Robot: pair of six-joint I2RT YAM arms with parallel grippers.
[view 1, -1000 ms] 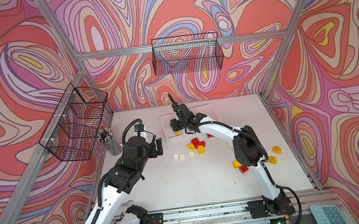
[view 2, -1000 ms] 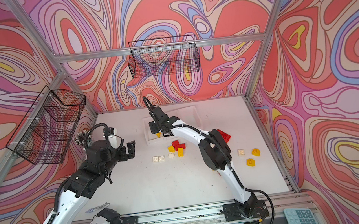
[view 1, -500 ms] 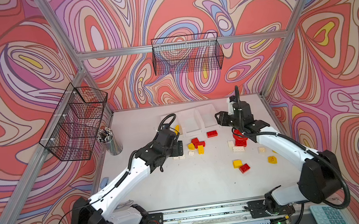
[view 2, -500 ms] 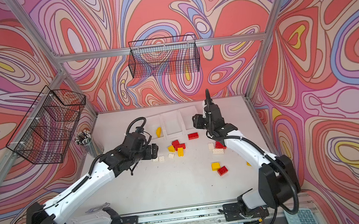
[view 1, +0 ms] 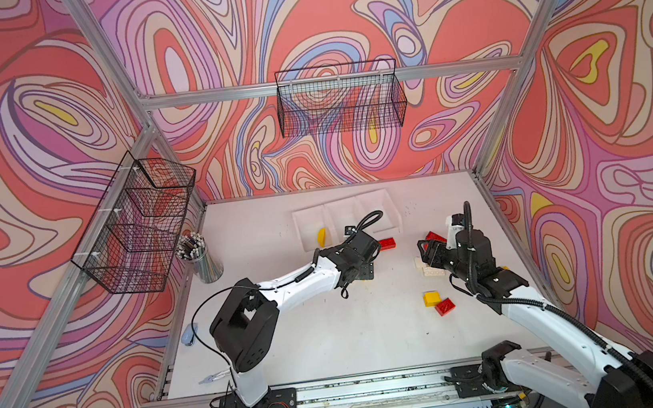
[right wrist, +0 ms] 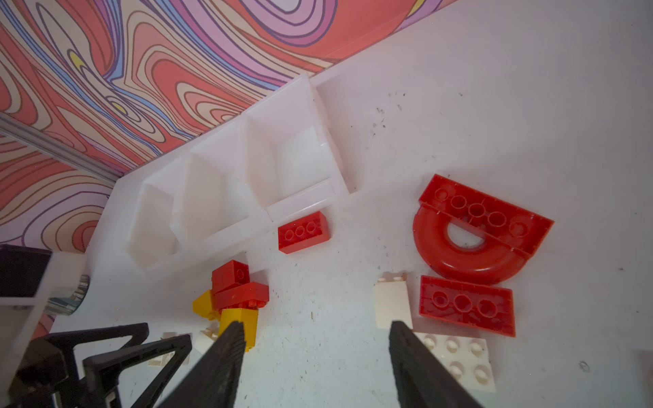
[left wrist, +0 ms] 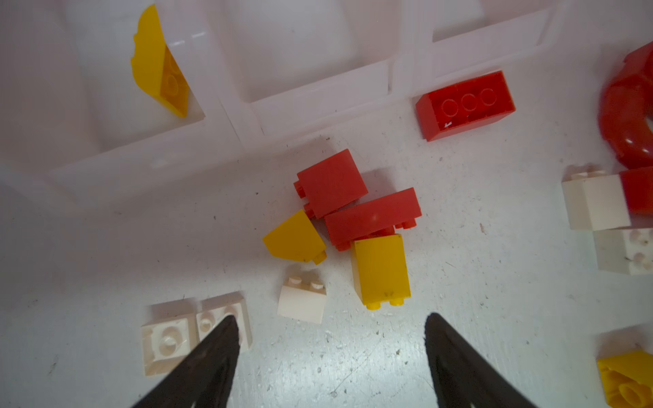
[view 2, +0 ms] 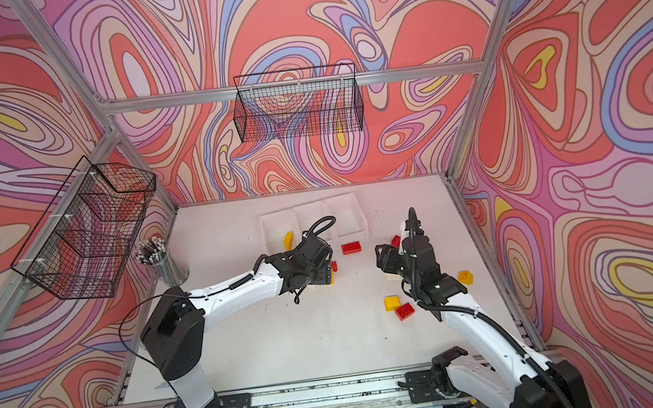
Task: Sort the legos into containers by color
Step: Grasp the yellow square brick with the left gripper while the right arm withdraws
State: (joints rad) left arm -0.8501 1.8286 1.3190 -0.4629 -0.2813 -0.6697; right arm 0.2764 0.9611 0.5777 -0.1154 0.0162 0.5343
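Three containers [view 1: 344, 216], two wire baskets [view 1: 340, 99], one pencil cup [view 1: 204, 263] and one red arch [right wrist: 470, 264].

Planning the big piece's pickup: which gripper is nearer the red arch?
Right. The right gripper sits just short of the red arch; the left gripper is farther off, by the red-and-yellow pile before the containers.

Two arms of like build. On the left arm [view 1: 296, 284] and the right arm [view 1: 547, 324] we see white tubular links joined by boxy black joint housings [view 1: 247, 327]. Behind the fingers of each, a black corrugated hose [view 1: 466, 218] arches over the wrist. We note that the left fingers [left wrist: 212, 353] are matte black and tapered, while the right fingers [right wrist: 222, 360] show fine ribbing. Black base plates [view 1: 255, 405] show thin red wiring.
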